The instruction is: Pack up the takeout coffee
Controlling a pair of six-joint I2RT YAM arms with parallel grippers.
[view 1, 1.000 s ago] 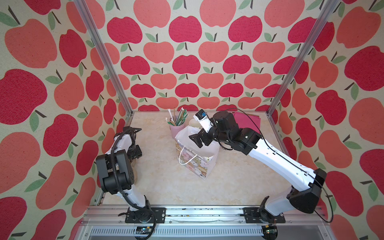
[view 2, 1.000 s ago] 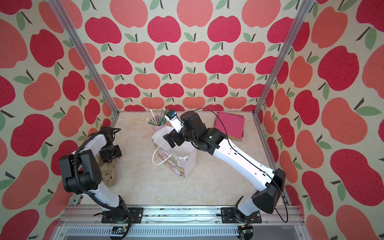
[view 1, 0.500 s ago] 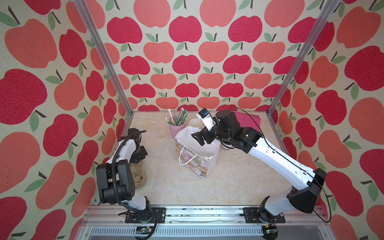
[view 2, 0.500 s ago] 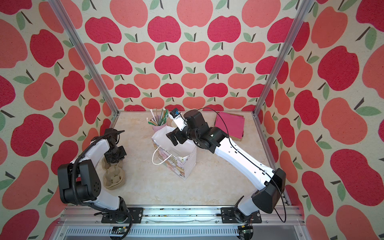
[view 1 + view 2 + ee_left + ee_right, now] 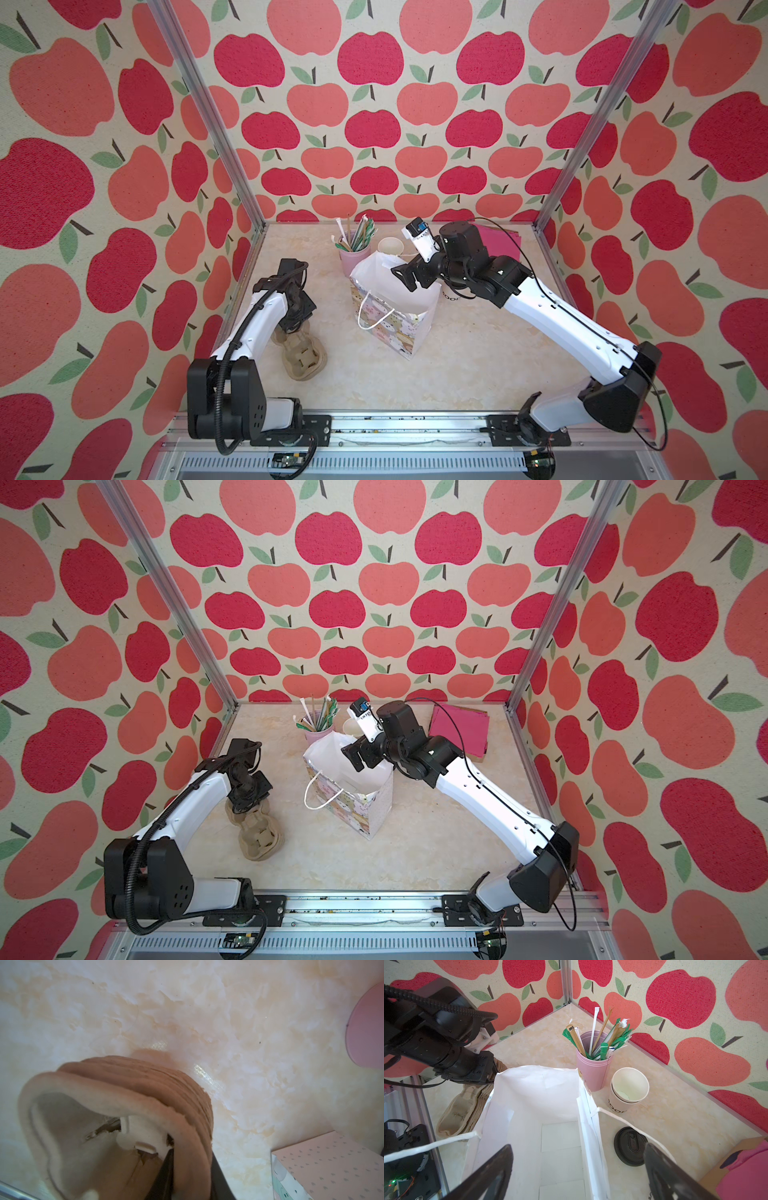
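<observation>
White paper cup [image 5: 451, 294], black lettering, stands just beside gift bag [image 5: 395, 328], partly hidden under right arm [image 5: 561, 320]. Black lid [image 5: 629, 1147] lies flat beside the bag. Right gripper [image 5: 577, 1153]: fingers spread over bag mouth. Left gripper [image 5: 191, 1155]: fingers pinch rim of pulp cup-carrier stack [image 5: 305, 359].

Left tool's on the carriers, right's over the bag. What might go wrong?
1. The left tool clamps the nested carrier stack by its rim; several may lift together.
2. The open right tool hangs over the gift bag; descending, it may tip it.
3. The bag handle seems to cross the black lid; grasping the lid may snag it.
</observation>
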